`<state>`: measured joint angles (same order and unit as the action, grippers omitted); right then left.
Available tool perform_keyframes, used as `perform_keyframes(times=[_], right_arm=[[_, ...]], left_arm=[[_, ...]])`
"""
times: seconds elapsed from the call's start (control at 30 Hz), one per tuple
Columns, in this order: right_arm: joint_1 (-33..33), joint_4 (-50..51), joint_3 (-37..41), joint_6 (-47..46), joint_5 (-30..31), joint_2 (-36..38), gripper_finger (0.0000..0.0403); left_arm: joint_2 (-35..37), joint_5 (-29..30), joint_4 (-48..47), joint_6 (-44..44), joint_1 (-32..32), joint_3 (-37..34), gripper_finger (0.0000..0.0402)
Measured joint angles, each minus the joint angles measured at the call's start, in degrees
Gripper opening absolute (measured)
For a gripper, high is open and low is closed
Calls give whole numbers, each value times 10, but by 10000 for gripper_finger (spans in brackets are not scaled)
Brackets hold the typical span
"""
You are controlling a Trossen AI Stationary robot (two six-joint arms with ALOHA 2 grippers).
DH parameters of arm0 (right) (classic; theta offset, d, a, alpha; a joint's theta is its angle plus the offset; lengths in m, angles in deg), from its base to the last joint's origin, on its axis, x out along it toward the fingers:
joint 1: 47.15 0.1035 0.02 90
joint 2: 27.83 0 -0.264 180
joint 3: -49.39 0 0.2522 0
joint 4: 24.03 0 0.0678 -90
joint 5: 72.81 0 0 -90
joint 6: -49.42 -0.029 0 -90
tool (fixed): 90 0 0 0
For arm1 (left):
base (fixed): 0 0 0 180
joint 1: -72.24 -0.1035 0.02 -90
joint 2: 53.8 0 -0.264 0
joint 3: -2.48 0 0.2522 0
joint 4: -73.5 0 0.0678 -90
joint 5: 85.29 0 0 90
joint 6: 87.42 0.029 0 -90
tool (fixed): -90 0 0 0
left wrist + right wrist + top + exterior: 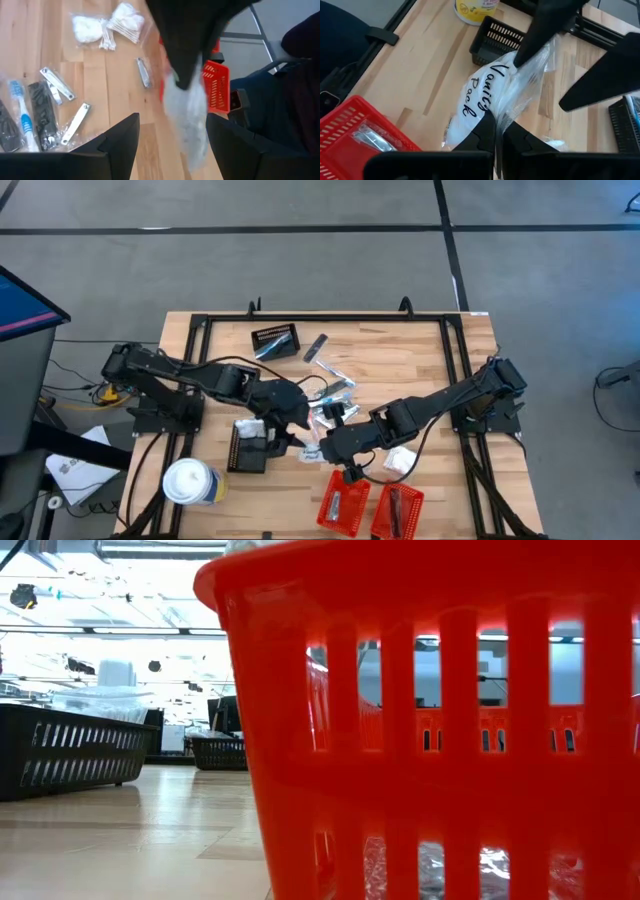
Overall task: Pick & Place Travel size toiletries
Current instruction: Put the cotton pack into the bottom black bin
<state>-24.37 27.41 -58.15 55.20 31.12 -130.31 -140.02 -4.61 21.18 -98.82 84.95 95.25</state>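
High view, from the left: large white lidded cup (190, 482) upright near the front corner of the pale wooden plank table (430, 350). Just beside it, small black slotted plastic basket (250, 446) with something white lying in it. Next, left end effector (293, 432), fingers apart, straddling but not pinching a clear-wrapped white packet with black handwriting-style lettering (480, 95). Packet held off the table between the two arms, clamped at one edge by the right end effector (496, 122), fingers pressed together on the film.

Behind the arms, a loose scatter of travel size toiletries (330, 395) mid-table: silvery flat nail clippers, a bagged blue-and-white toothbrush, cotton buds in clear film. Farther back, a second black slotted basket (275, 340) and a slim dark grey stick (316, 347). To the right, two red slotted plastic baskets (343, 505) at the front edge, and one more white wrapped packet (400, 460) flat on the wood.

Handling, as a judgement: packet light, soft and crinkly, film slippery and likely to sag or slide from a corner grip. Best taken across the padded middle, or at a sealed seam where the film lies doubled. Clippers stiff, thin, lying flat; best pinched across the narrow width.
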Motion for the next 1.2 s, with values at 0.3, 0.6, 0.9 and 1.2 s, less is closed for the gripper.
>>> perform_keyframes(times=[0.3, 0.6, 0.9, 1.2], right_arm=[[-1, 6, 0, 0, 12, 0, 0], [-11, 1, 0, -3, 12, 0, 0], [-18, -4, 0, -13, 11, 0, 30], [26, -13, -5, 20, 11, 5, 138]], left_arm=[[-8, -3, 0, 0, -1, 0, 179], [-11, -6, 0, 4, -1, 0, 107], [-11, -22, -4, -9, 0, 0, 9], [-11, 12, -116, -26, 16, 0, 1]])
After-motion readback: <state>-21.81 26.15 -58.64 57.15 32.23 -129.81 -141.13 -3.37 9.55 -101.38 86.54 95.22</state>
